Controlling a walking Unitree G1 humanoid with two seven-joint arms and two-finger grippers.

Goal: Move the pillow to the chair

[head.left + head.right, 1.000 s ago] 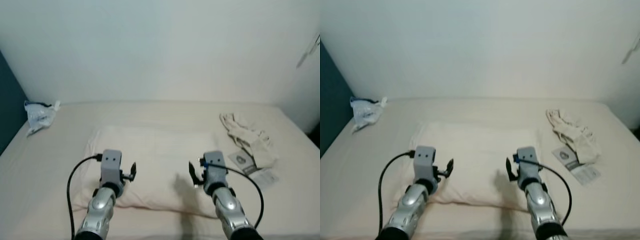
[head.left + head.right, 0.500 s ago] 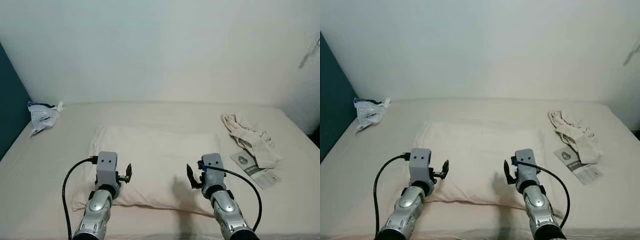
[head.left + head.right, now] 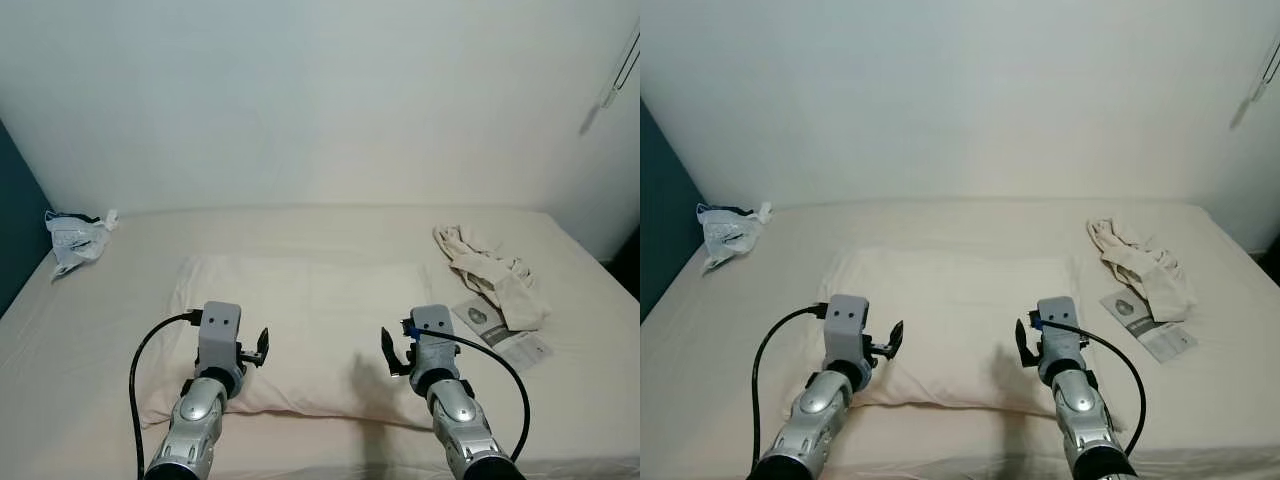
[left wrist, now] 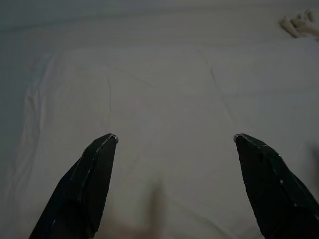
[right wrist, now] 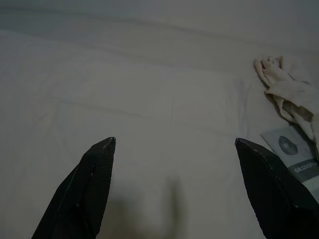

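A cream pillow [image 3: 310, 310] lies flat in the middle of a beige bed [image 3: 330, 225], its long side toward me. My left gripper [image 3: 240, 348] hovers over the pillow's near left part, open, with nothing between its fingers. Over the near right part my right gripper [image 3: 410, 352] is open too, and holds nothing. In the left wrist view the two black fingertips [image 4: 99, 149] stand wide apart above the pillow [image 4: 159, 109]. The right wrist view has the same wide gap over the pillow [image 5: 149, 114].
A crumpled pale cloth [image 3: 490, 270] and a printed leaflet [image 3: 500, 335] lie on the bed's right side. A clear plastic bag [image 3: 72, 232] sits at the far left corner. A white wall stands behind the bed, and a dark teal wall [image 3: 12, 230] to the left.
The head view has swayed a little and sharpened. Both grippers keep about the same place over the pillow's near edge, still open.
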